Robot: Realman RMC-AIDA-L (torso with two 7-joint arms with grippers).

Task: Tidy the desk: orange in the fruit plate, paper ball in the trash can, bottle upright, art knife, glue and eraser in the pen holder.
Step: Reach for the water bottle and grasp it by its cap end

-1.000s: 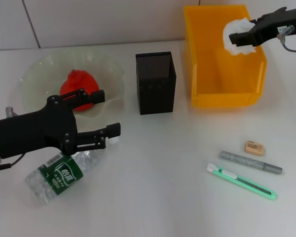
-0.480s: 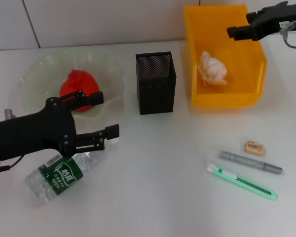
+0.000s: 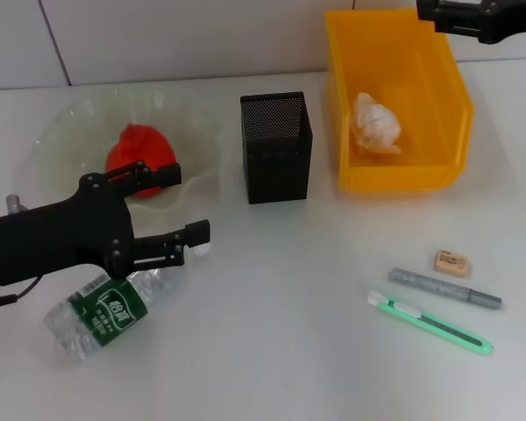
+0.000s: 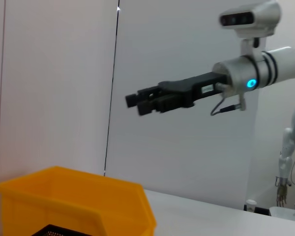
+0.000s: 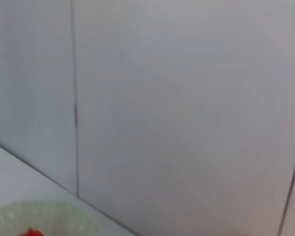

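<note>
Bottle point(image 3: 105, 309) lies partly hidden under left gripper point(image 3: 186, 203).

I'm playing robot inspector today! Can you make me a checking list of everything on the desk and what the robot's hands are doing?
Surface: white desk.
Orange: in the plate.
Paper ball: inside the yellow bin.
Bottle: lying on its side, near-left.
Holder: upright; nothing seen sticking out.
Eraser, grey glue stick, green knife: lying on the desk, near-right.
Clutter: nothing seen.
Left gripper: open, over the bottle's cap end, beside the plate.
Right gripper: empty, raised behind the bin.
Cables: one by the left wrist, one under the right arm.
Surroundings: plain wall.
</note>
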